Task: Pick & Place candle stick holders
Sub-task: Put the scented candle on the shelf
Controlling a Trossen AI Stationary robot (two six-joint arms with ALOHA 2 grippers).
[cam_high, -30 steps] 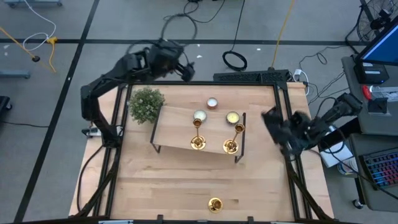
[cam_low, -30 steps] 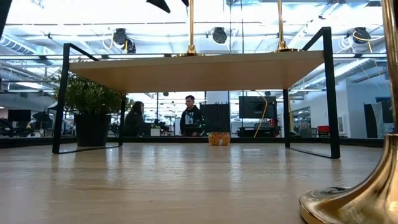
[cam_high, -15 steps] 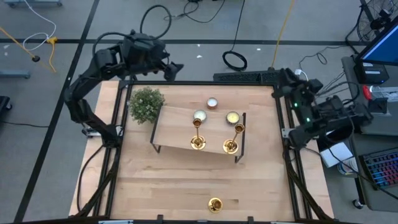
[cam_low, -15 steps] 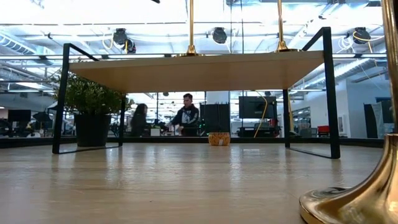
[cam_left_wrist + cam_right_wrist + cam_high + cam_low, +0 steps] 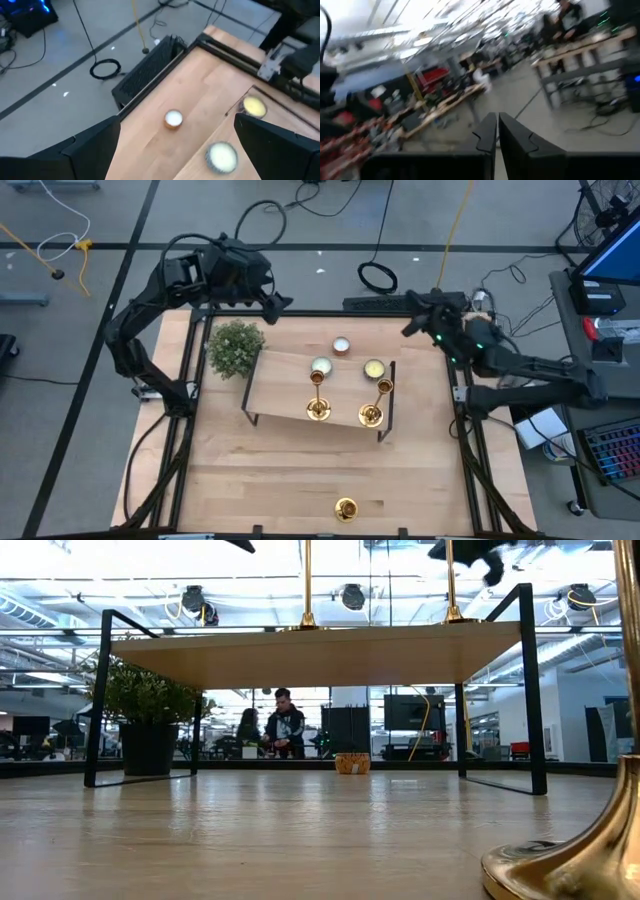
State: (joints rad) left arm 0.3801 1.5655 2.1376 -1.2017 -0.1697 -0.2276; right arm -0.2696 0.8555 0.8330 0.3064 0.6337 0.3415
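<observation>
Your right gripper [image 5: 497,131] has its fingers pressed together on nothing, raised at the table's far right corner. Your left gripper [image 5: 272,300] has its fingers spread wide and empty, above the far left edge near the plant [image 5: 235,347].

Two candle stick holders [image 5: 318,408] stand on the small shelf [image 5: 280,385]; the third holder [image 5: 345,507] stands alone at the near edge. I think a clenched gripper could knock a tall holder over, so open it first.

A second ago the right arm was drawn back at the table's right edge; now it reaches over the corner with its fingers closed.
</observation>
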